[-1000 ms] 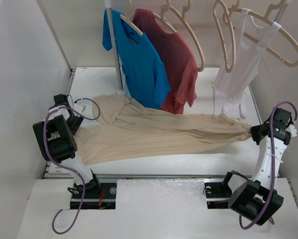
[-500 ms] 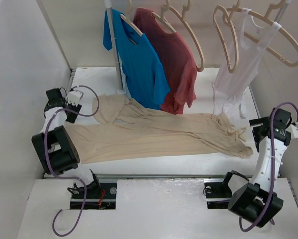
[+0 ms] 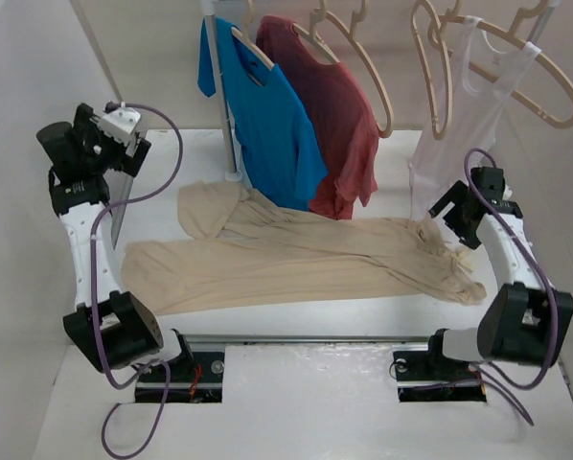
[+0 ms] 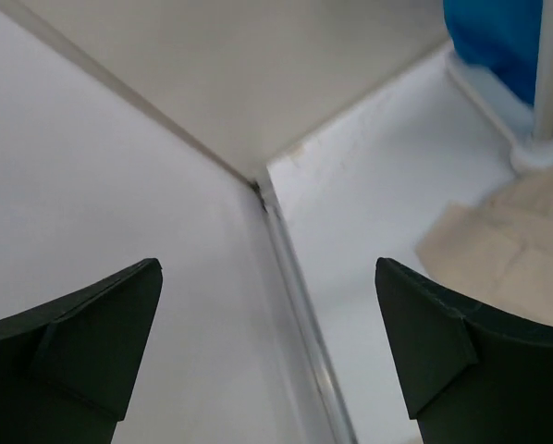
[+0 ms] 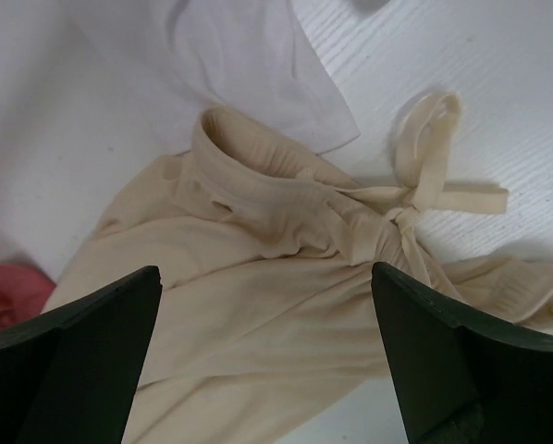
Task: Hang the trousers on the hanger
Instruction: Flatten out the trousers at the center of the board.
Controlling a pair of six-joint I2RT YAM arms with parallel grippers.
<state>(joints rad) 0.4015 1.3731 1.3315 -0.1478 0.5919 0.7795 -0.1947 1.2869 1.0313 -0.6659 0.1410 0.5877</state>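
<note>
The beige trousers point(image 3: 286, 259) lie flat across the table, legs to the left, waistband and drawstring point(image 5: 415, 185) to the right. My left gripper point(image 3: 126, 153) is raised at the back left, open and holding nothing; the left wrist view point(image 4: 267, 268) looks at the table's corner, with one trouser end point(image 4: 498, 254) off to its right. My right gripper point(image 3: 456, 222) hovers open over the waistband point(image 5: 258, 305), nothing between its fingers. Pale wooden hangers hang on the rail at the back; two bare hangers hang between the red T-shirt and the white vest.
A blue T-shirt point(image 3: 267, 115), a dull red T-shirt point(image 3: 339, 125) and a white vest point(image 3: 454, 144) hang from the rail, their hems reaching down near the trousers. The rail's pole point(image 3: 231, 144) stands at the back left. White walls enclose the table on three sides.
Both grippers have opened and let go of the trousers, which now lie slack. The left arm rose toward the back left; the right arm swung back over the waistband.
</note>
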